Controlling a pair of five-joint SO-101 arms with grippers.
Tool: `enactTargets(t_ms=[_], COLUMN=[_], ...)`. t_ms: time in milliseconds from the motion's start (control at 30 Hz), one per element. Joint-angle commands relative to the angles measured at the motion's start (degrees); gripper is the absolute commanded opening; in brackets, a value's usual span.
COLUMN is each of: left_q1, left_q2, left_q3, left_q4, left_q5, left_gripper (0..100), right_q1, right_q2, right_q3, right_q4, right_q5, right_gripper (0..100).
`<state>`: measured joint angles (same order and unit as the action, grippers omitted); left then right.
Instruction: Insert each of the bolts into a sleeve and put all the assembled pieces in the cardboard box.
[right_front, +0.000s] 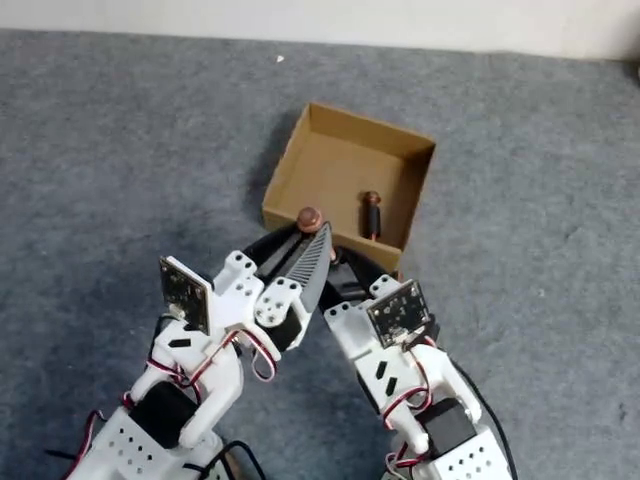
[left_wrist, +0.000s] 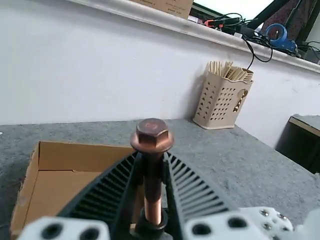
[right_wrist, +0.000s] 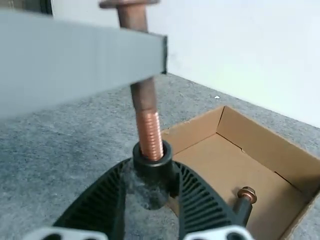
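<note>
My left gripper (left_wrist: 152, 161) is shut on a copper bolt (left_wrist: 152, 135) and holds it upright, hex head on top, just in front of the cardboard box (right_front: 285, 180). The bolt's threaded end (right_wrist: 149, 135) sits in a black sleeve (right_wrist: 152, 165), on which my right gripper (right_wrist: 152, 173) is shut from below. In the high view both grippers meet at the box's near wall, with the bolt head (right_front: 309, 217) over the left gripper (right_front: 313, 245) and the right gripper (right_front: 336, 268) beside it. One assembled bolt and sleeve (right_front: 372, 214) lies inside the box (right_wrist: 260, 150).
The table is covered in grey felt (right_front: 120, 150). A beige perforated holder with wooden sticks (left_wrist: 222, 97) stands far back by the white wall. The left gripper's finger (right_wrist: 75, 65) crosses close in front of the right wrist camera.
</note>
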<state>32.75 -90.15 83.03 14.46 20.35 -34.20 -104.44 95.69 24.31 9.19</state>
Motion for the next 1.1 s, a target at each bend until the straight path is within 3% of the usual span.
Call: enactTargets(t_ms=[0,200,267,467,767,1067], left_q1=[-2.42,-0.75,0.66,1.27,-3.74,-9.27], left_q2=[0.04,-0.04,-0.04,-0.04,-0.13,-6.9], left_q3=[0.13,1.89,2.77,2.42,-2.15,-13.41], left_q4=[0.09,3.34,4.48,12.4,16.88,36.22], left_q5=[-0.44,-10.73,-12.75,-7.82,-7.74,-7.74], left_gripper=[1,1,6,28,28,28], right_q1=[0.66,0.75,0.75,2.15,2.95,5.58], right_q2=[-0.75,-0.75,-0.75,-0.75,-0.75,-0.75], right_q3=[5.93,5.93,5.93,5.93,5.93,6.02], right_q4=[-1.98,-1.98,-1.98,-1.98,-1.98,-1.98], right_q5=[0.62,0.62,0.62,0.62,0.26,0.09], right_gripper=[0.5,0.5,0.5,0.5,0.5,0.5])
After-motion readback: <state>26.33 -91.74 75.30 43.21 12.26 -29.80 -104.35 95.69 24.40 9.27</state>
